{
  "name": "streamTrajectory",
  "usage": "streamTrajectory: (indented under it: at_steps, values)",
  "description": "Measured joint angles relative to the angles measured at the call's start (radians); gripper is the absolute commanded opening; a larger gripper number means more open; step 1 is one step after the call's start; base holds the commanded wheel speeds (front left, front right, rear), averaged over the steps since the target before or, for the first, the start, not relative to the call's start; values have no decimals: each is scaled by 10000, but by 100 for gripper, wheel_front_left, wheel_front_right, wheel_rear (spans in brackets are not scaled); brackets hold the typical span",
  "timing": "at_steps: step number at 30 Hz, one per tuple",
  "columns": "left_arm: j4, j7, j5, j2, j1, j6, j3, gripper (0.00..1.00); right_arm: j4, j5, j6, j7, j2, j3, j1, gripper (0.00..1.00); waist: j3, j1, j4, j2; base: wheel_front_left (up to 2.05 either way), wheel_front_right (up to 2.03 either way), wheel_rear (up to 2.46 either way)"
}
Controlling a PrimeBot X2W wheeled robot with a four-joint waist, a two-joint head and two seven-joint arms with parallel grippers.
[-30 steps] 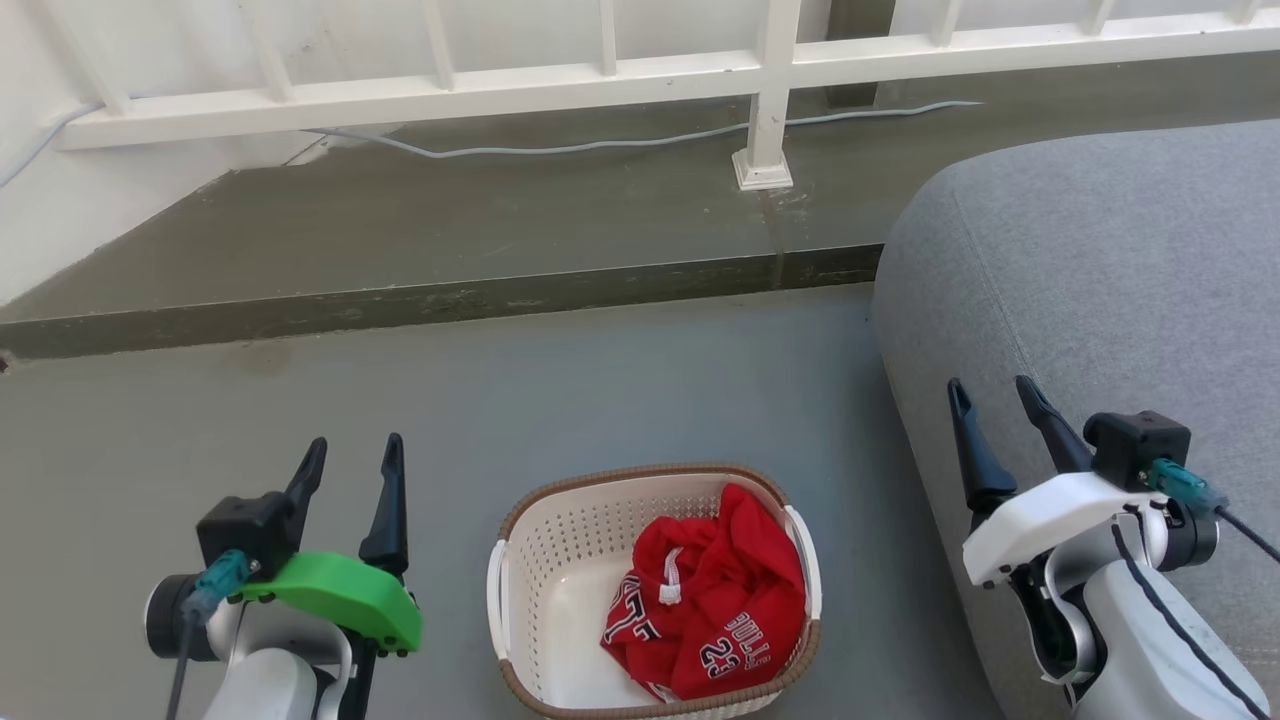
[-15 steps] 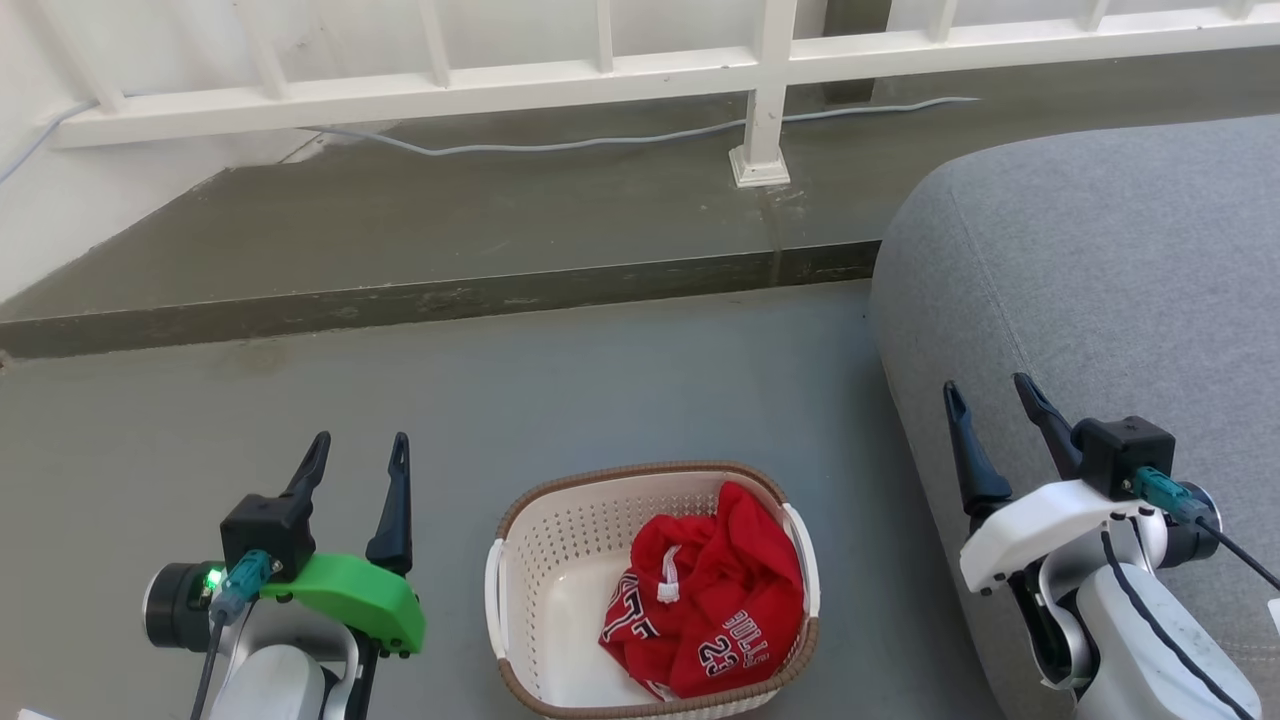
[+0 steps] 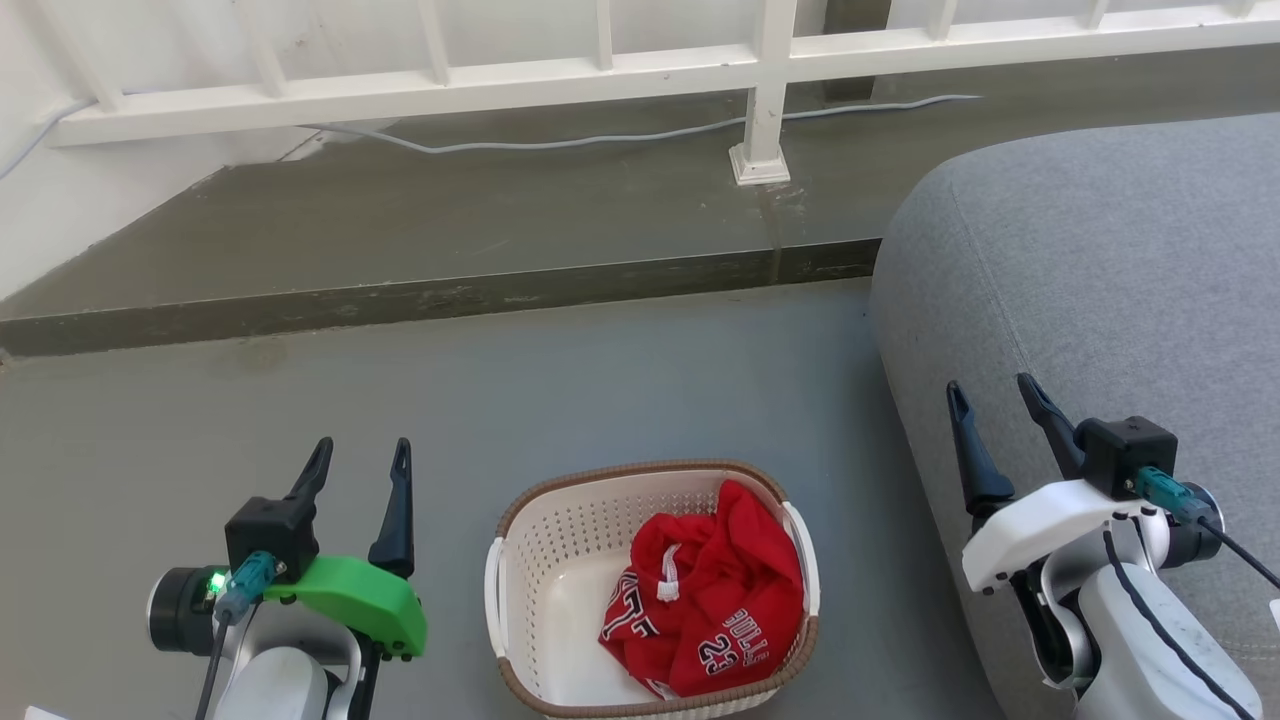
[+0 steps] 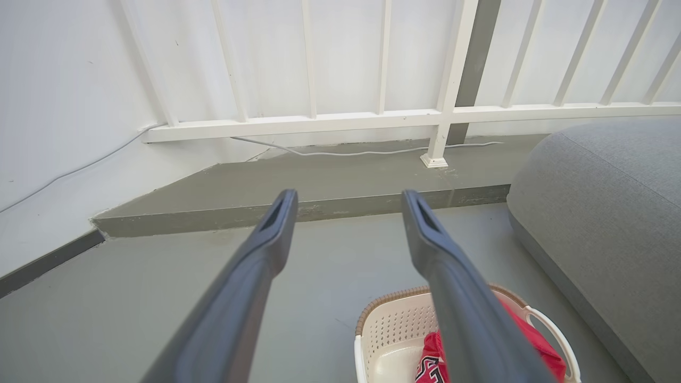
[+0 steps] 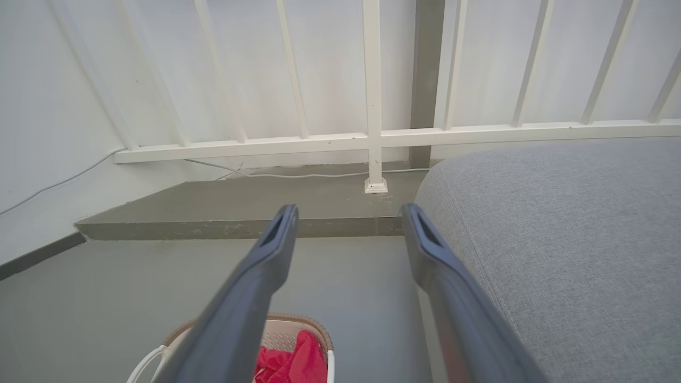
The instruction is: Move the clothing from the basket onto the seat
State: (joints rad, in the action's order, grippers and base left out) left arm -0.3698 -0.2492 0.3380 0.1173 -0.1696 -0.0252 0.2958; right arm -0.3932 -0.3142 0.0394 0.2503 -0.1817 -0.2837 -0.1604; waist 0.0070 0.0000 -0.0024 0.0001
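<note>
The red clothing (image 3: 712, 598) with "BULLS 23" lettering lies bunched in the right half of the cream basket (image 3: 560, 555), which stands on the floor at the bottom centre of the head view. The grey seat (image 3: 1100, 260) rises to the basket's right. My left gripper (image 3: 361, 455) is open, left of the basket and above the floor. Over the seat's left edge, my right gripper (image 3: 990, 395) is open and holds nothing. From the left wrist, the basket (image 4: 393, 327) and clothing (image 4: 540, 354) sit low at the right, partly behind the right finger; from the right wrist, the clothing (image 5: 295, 361) lies at the bottom.
A raised concrete step (image 3: 450, 295) crosses the floor beyond the basket. A white railing (image 3: 600, 75) with a post (image 3: 762, 150) stands on it, and a grey cable (image 3: 560, 145) runs along its base. A white wall (image 3: 60, 220) closes the left side.
The left gripper has shifted slightly right and a green light on its wrist has come on. The basket, clothing and right gripper have barely moved.
</note>
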Motion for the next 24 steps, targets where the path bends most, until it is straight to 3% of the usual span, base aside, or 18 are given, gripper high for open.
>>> streamTrajectory:
  at_steps: [11,24]
  values:
    - [-56,-23,-84,-86,-216,92,257,100,75,125,-125,0,61,82,-222,100,333,0,-47,0,0,0,0]
    - [-113,-23,-353,-355,-894,174,631,100,554,276,-215,2,174,119,-1008,100,1478,0,-243,0,0,0,0]
